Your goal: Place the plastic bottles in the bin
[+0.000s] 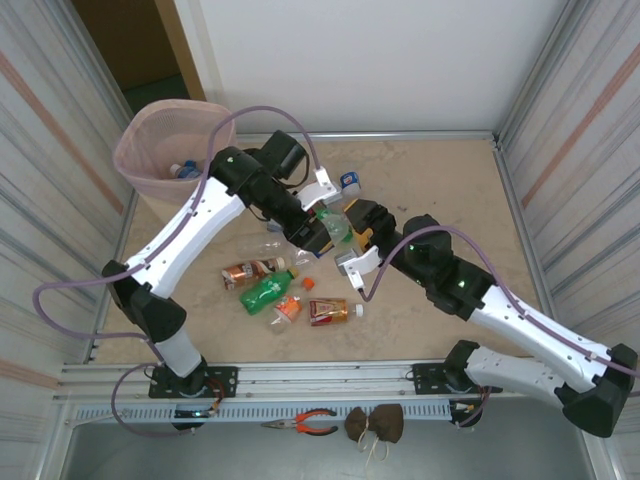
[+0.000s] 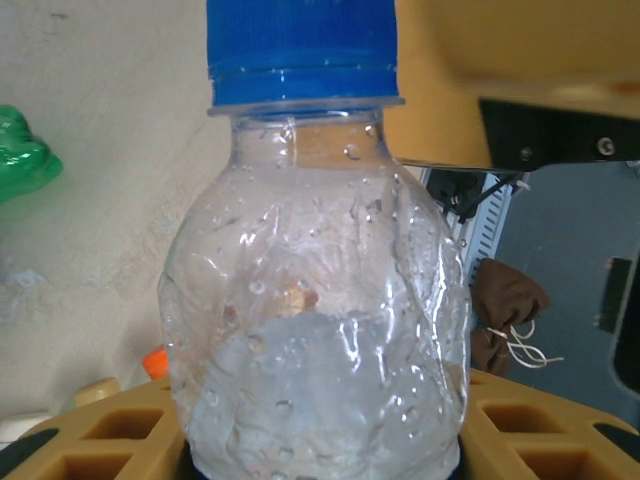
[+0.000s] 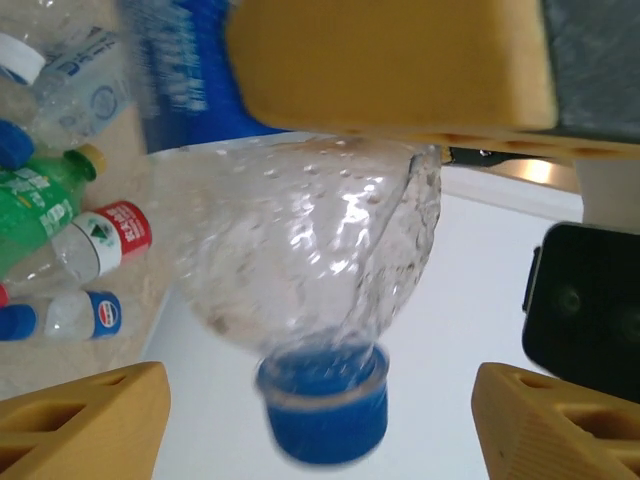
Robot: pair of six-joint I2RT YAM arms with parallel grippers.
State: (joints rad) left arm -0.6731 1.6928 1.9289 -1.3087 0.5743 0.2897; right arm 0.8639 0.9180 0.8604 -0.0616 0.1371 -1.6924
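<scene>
1. Seen from above, two white arms met over the middle of a tan table [image 1: 440, 180], with the left gripper [image 1: 318, 222] and the right gripper [image 1: 350, 238] facing each other
2. The left gripper pinched a clear bottle [image 2: 315, 300] by its lower body; the bottle had a blue cap [image 2: 300, 50] and was held between the two grippers
3. The right gripper's yellow fingers [image 3: 85, 425] stood spread wide on either side of the cap end, not touching it (the bottle looked blurred in that wrist view)
4. The bin [image 1: 148, 188], beige and lined with a pink bag, stood at the far left corner, well apart from the held bottle; a blue-capped bottle [image 1: 185, 170] lay inside it
5. More bottles lay on the table below the grippers: a green bottle [image 1: 265, 292], an amber bottle [image 1: 245, 272] beside it, and a red-labelled bottle [image 1: 330, 312]
</scene>
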